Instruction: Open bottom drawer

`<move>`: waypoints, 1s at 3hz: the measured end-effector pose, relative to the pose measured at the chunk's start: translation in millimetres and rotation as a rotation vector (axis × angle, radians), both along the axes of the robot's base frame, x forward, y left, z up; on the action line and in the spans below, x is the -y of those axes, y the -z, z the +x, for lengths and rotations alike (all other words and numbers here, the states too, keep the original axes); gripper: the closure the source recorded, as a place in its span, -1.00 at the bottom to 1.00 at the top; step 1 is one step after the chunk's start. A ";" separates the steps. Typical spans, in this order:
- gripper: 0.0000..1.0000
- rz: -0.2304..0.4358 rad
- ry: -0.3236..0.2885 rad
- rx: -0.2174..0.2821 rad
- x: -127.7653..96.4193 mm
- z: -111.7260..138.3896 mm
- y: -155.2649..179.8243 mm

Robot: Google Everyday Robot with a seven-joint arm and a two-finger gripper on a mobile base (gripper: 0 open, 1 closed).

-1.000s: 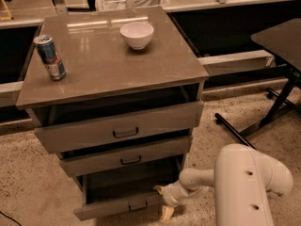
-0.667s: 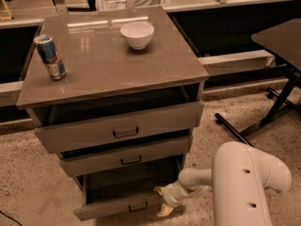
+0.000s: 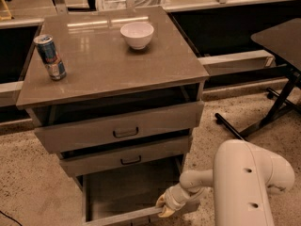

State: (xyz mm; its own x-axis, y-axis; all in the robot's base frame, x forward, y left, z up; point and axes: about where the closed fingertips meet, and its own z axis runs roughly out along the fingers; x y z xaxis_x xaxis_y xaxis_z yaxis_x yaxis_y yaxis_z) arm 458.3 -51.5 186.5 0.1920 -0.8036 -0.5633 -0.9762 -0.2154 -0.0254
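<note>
The bottom drawer [image 3: 123,191] of the grey-brown cabinet is pulled out far, showing its plain flat grey inside. Its slim front panel [image 3: 124,216] runs along the bottom edge of the view; only the top of its handle is in view. My gripper [image 3: 164,208] sits at the right end of that front panel, touching its top edge. My white arm [image 3: 244,182] reaches in from the lower right.
The top drawer [image 3: 122,126] and the middle drawer [image 3: 127,155] stand slightly ajar, each with a black handle. A white bowl [image 3: 137,34] and a soda can [image 3: 50,57] stand on the cabinet top. A black table with legs [image 3: 277,102] stands at the right on speckled floor.
The bottom drawer has slid out farther toward the camera, with my gripper moving along at its front panel.
</note>
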 end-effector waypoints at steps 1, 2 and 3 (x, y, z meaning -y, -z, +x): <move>0.78 0.000 0.000 0.000 0.0 0.0 -0.6; 0.56 0.009 -0.003 -0.002 3.5 -14.8 -5.9; 0.20 0.031 -0.018 0.030 -0.4 -15.7 -17.9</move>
